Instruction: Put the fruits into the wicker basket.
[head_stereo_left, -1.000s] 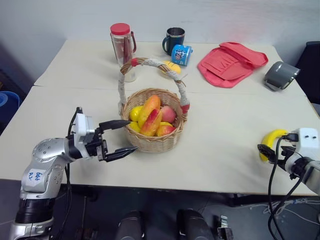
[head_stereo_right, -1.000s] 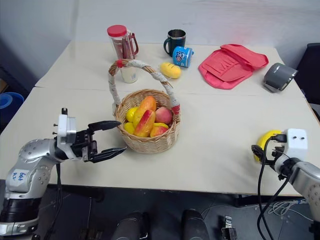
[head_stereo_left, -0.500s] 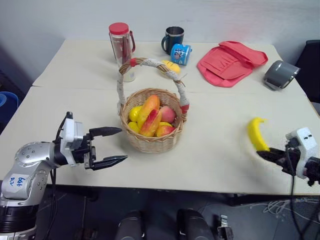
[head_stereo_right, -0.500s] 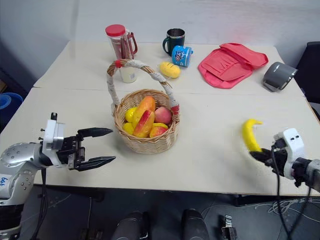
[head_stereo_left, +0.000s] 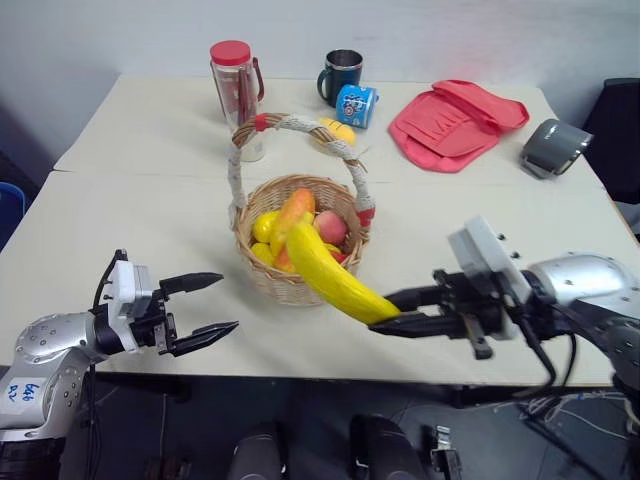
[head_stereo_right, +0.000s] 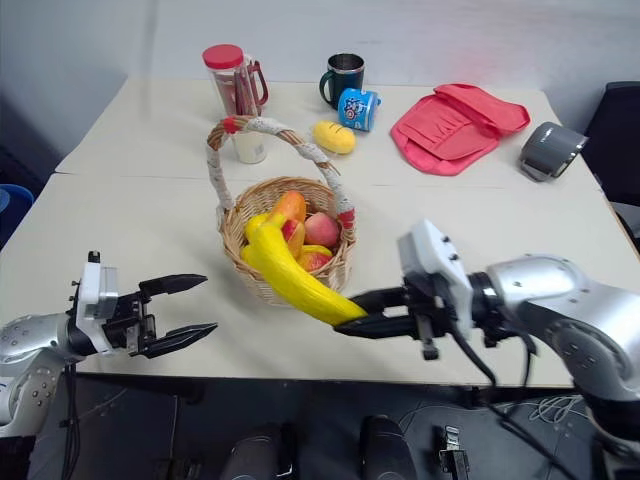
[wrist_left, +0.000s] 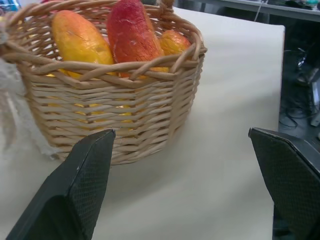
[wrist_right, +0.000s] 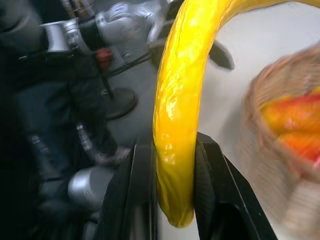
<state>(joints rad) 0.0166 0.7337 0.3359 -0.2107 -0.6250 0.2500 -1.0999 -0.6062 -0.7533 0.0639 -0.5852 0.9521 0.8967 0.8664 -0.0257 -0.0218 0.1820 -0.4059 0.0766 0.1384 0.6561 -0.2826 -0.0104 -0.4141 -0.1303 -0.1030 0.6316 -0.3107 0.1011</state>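
My right gripper (head_stereo_left: 385, 321) is shut on one end of a long yellow banana (head_stereo_left: 330, 275), held level and pointing left. The banana's other end reaches up over the front rim of the wicker basket (head_stereo_left: 300, 290). In the right wrist view the banana (wrist_right: 180, 100) sits clamped between both fingers. An orange mango (head_stereo_left: 293, 215), a pink peach (head_stereo_left: 330, 228) and a yellow lemon (head_stereo_left: 265, 225) lie in the basket. A yellow bread roll (head_stereo_right: 338, 137) rests on the table behind it. My left gripper (head_stereo_left: 228, 302) is open and empty, left of the basket; the left wrist view faces the basket wall (wrist_left: 115, 120).
At the table's far side stand a clear bottle with a red lid (head_stereo_left: 233, 85), a dark mug (head_stereo_left: 343, 75) and a blue printed can (head_stereo_left: 358, 103) on its side. A red cloth pouch (head_stereo_left: 460, 118) and a grey object (head_stereo_left: 552, 148) lie at the back right.
My right gripper closed on the banana at the table's right edge, then swung up and left with it to the basket's front. My left gripper drew back leftward from the basket, still open.
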